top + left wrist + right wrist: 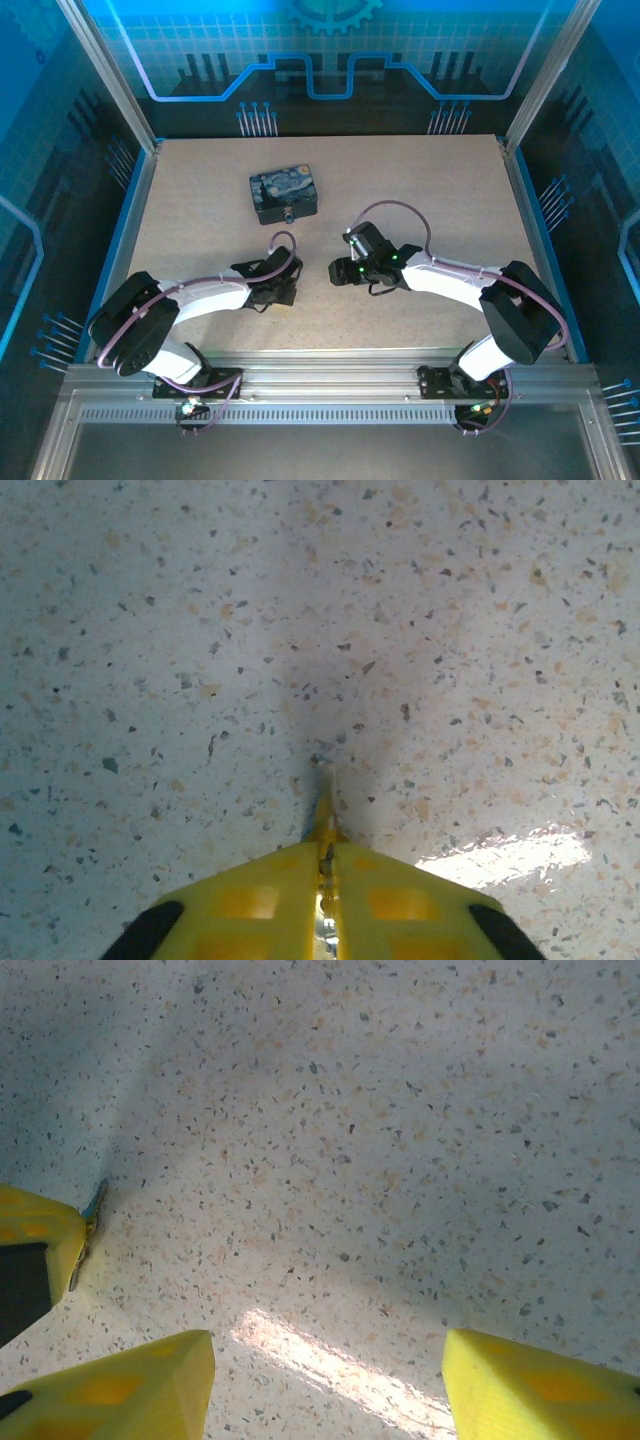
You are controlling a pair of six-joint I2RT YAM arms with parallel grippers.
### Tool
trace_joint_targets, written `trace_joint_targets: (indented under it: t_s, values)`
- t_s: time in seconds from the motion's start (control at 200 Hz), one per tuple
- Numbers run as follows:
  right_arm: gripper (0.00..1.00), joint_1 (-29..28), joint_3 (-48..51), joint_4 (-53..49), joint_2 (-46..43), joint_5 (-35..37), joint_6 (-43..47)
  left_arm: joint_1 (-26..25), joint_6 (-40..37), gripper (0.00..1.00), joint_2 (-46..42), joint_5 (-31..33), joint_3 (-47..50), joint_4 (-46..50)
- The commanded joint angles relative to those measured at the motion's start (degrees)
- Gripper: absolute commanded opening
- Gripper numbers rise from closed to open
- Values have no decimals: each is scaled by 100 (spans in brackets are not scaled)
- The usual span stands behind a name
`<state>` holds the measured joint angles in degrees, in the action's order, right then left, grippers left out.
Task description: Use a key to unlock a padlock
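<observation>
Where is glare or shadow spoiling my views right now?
Left wrist: a glare patch on the table right of the left gripper, a soft shadow ahead of the key. Right wrist: a glare streak between the right gripper's fingers. Top external: blue cast, no glare on the tin.

The table point(440, 200) lies bare from 12 round to nearly 3 o'clock of its centre, wide enough for an arm; the tin point(285, 194) blocks 11 o'clock, with open lanes either side; enclosure walls point(530, 210) close the edges. Near 6 o'clock the left gripper point(288, 290), pinching the key point(325, 800) against the surface, stands at 9 o'clock of the right gripper point(338, 271), whose spread fingers point(150, 1380) frame bare tabletop
</observation>
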<state>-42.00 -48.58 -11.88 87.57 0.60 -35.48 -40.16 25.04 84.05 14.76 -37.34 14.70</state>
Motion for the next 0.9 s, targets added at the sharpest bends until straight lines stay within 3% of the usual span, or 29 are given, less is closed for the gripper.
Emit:
trace_joint_targets:
  t_s: [0.0, 0.115, 0.435, 0.895]
  values:
    - [61, -7, 80, 135, -194, -242, -149, -41, -77, 7, -99, -30, 52, 154]
    - [59, 140, 212, 338, -235, -468, -304, -37, -131, 0, -161, -58, 94, 122]
    - [57, 591, 681, 1007, -377, -1258, -933, -43, -321, 0, -476, -265, 359, -375]
    - [54, 370, 829, 2029, 219, -2109, -1839, -37, -610, 0, -727, -868, 632, -1051]
